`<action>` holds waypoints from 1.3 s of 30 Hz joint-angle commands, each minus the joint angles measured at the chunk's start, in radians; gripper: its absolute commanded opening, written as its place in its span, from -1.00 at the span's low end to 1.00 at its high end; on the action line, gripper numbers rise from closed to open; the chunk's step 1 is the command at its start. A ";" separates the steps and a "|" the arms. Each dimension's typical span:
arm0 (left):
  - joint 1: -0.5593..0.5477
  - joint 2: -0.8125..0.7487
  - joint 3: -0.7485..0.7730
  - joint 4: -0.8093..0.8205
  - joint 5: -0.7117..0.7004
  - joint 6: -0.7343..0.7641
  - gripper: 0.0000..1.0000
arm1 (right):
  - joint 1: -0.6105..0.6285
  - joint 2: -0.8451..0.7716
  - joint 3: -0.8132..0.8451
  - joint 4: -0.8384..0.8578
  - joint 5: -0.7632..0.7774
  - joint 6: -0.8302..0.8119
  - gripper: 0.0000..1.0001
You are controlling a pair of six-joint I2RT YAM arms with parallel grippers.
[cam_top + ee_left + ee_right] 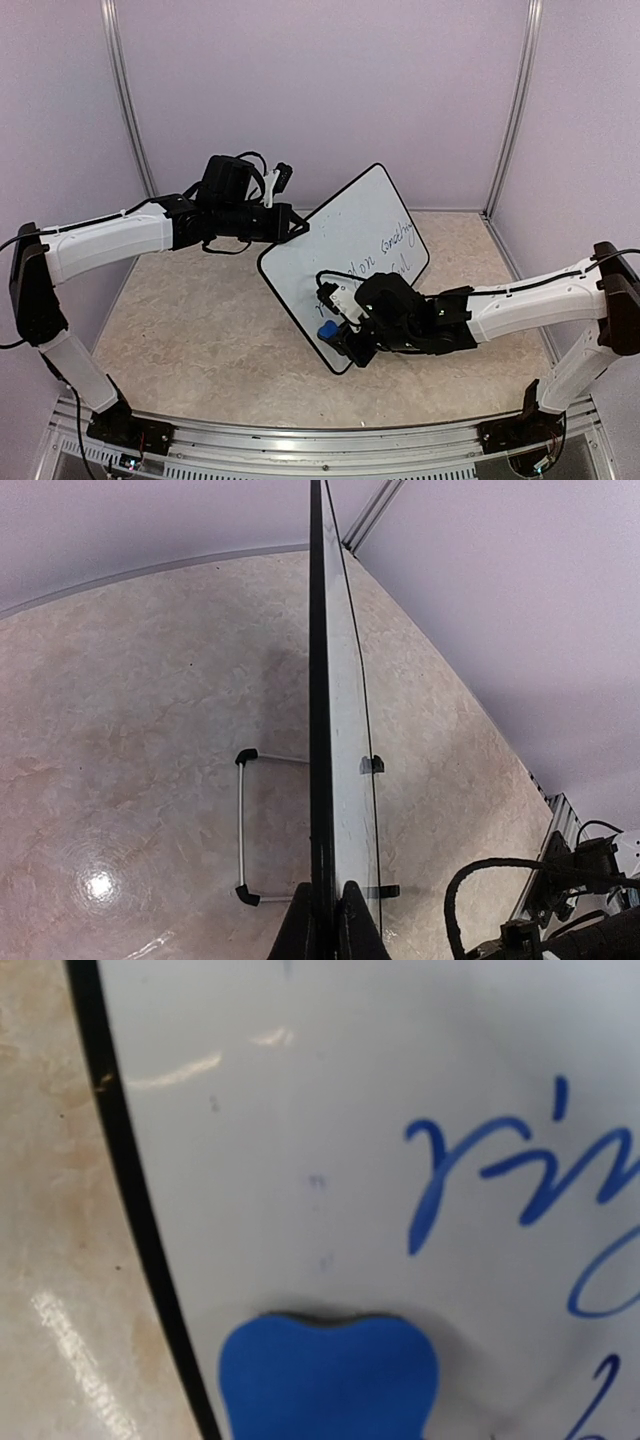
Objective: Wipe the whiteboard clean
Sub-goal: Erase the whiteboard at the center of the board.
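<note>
Leaning whiteboard (pixel 350 240) between left fingers (pixel 298 935)

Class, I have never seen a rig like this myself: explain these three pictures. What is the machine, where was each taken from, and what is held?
Two robot arms stand on a table, each ending in a two-finger gripper. The overhead picture looks down from behind them. The left gripper clamps the edge of the whiteboard; its wrist camera sees that board edge-on. The right gripper holds a blue eraser against the board; its wrist camera shows the eraser close up beside blue handwriting.
</note>
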 commanded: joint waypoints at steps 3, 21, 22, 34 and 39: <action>-0.014 -0.039 -0.001 0.059 -0.038 0.050 -1.00 | -0.001 -0.007 0.052 -0.072 0.034 -0.028 -0.42; -0.022 -0.041 -0.001 0.052 -0.048 0.058 -1.00 | -0.075 0.054 0.164 -0.020 0.016 -0.122 -0.41; -0.022 -0.041 -0.001 0.053 -0.048 0.058 -1.00 | -0.074 0.053 0.147 -0.018 0.007 -0.110 -0.41; -0.024 -0.035 0.001 0.054 -0.041 0.055 -1.00 | -0.063 -0.046 -0.041 -0.003 -0.060 0.032 -0.43; -0.024 -0.035 0.000 0.054 -0.041 0.054 -1.00 | -0.063 -0.076 -0.079 -0.013 -0.048 0.047 -0.43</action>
